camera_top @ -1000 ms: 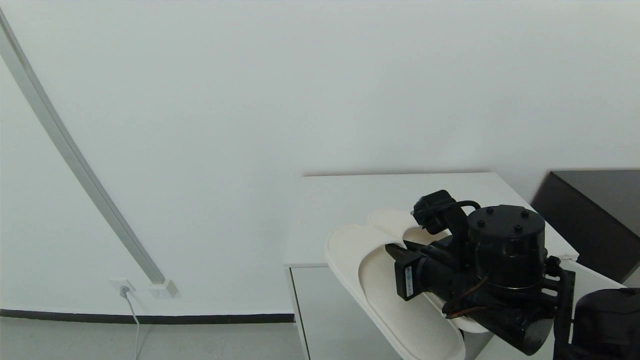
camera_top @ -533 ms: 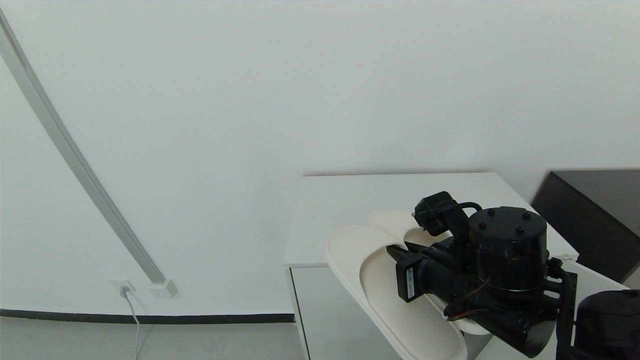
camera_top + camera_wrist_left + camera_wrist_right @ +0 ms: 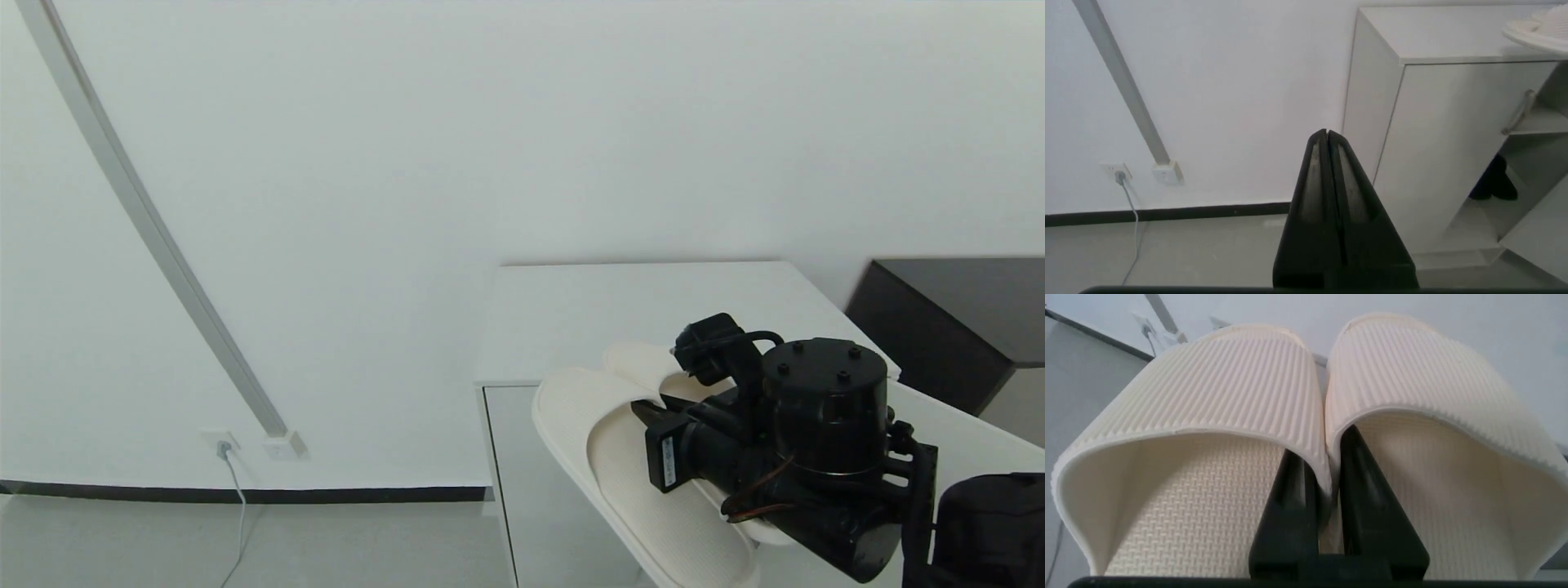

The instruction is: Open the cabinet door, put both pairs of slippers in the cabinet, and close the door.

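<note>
Fingers [image 3: 1286, 523] of the right gripper [image 3: 1324, 483] are clenched on the cream slippers [image 3: 1208, 416], pinching the inner strap edges of both shoes together between them. Since a second ago the whole head picture has slid. The white cabinet [image 3: 620, 302] now sits a bit higher and further right, and the grey strip [image 3: 147, 220] on the wall and the wall socket [image 3: 220, 445] have gone to the right too. That means the camera moved, not the things. The arm and the slippers are in almost the same spot in the picture, and the hold looks the same as before. From the head, the slippers hang in the air, tilted, just in front of the cabinet's top front edge, with their toes pointing away and up. A dark box [image 3: 955, 318] stands past the cabinet on the right. The right wrist camera looks right into the slippers, so you can see the bumpy soles and ribbed straps from close up. The left wrist camera shows the front of the cabinet, which the head cannot see well. One door [image 3: 1445, 147] with a handle [image 3: 1521, 112] is closed. Next to it the cabinet is open, with a shelf [image 3: 1545, 122] and a small dark thing [image 3: 1494, 180] lower down that is too small to make out. The left gripper [image 3: 1328, 139] hangs well apart from the cabinet, its fingers pressed flat together with nothing between them.
</note>
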Tool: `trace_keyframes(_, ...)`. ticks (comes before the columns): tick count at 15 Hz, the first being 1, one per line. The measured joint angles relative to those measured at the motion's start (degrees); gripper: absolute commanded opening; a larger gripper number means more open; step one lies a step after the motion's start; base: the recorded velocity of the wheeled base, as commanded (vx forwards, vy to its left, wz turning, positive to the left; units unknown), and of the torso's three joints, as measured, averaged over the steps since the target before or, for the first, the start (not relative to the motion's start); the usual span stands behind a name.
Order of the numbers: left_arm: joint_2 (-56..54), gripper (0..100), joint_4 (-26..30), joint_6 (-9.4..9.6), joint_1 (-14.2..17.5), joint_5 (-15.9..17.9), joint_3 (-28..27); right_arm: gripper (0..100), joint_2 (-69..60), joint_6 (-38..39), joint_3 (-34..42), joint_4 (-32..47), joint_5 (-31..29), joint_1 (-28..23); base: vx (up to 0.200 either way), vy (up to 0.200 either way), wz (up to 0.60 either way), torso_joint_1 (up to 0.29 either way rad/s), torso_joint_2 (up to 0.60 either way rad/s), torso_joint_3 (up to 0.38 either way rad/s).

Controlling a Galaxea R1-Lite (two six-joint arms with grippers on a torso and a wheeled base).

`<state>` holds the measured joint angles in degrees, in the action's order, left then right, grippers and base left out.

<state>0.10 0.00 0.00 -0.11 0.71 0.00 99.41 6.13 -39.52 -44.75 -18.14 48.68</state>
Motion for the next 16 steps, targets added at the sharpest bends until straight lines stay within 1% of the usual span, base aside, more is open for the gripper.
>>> trace_keyframes(4,0.0,0,0.0,-0.05,0.0,0.0,0.0,0,0.2,-0.2,0.0,0.0,0.0,0.1,-0.2,0.0,0.0,0.002,0.0,0.001)
trace_keyframes(16,0.0,0,0.0,-0.33,0.0,0.0,0.0,0,0.8,-1.0,0.2,0.0,0.0,0.0,0.0,0.0,0.0,0.0,0.0,0.0)
